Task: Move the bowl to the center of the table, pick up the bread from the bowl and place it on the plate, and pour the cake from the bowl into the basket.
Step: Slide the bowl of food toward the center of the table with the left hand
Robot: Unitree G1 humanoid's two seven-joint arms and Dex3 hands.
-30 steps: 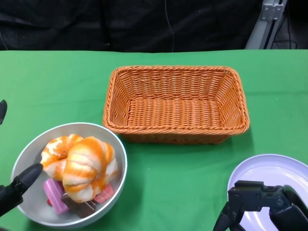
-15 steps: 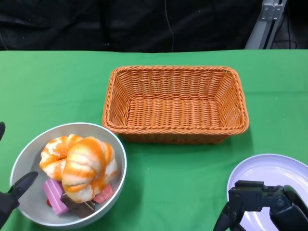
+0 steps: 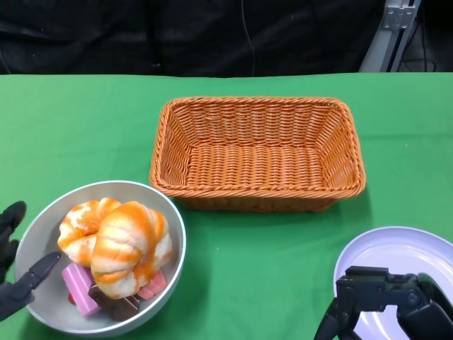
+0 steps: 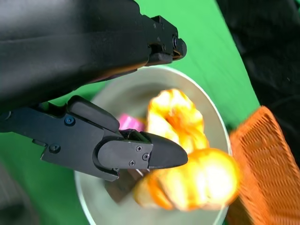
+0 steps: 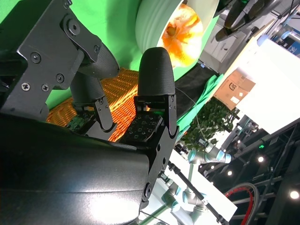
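A grey bowl [image 3: 177,234] sits at the table's near left. It holds two orange-and-white bread rolls [image 3: 131,244] [image 3: 81,227] over pink cake [image 3: 79,287] and brown cake [image 3: 120,304]. My left hand [image 3: 21,283] is at the bowl's left rim, fingers apart: one digit reaches over the rim, the others stay outside it. The left wrist view shows that digit [image 4: 140,154] above the bowl [image 4: 122,89] beside the bread [image 4: 187,183]. My right hand [image 3: 389,301] hangs over the near edge of the white plate [image 3: 403,251], holding nothing, fingers [image 5: 154,93] nearly closed.
An empty orange wicker basket [image 3: 258,152] stands at the table's middle back, close to the bowl's far right rim. Green cloth covers the table. A metal frame post [image 3: 396,28] rises beyond the back right corner.
My left hand's upper fingers have dropped down toward the bowl's left rim, and its lower digit still reaches over the rim. The right hand has not moved.
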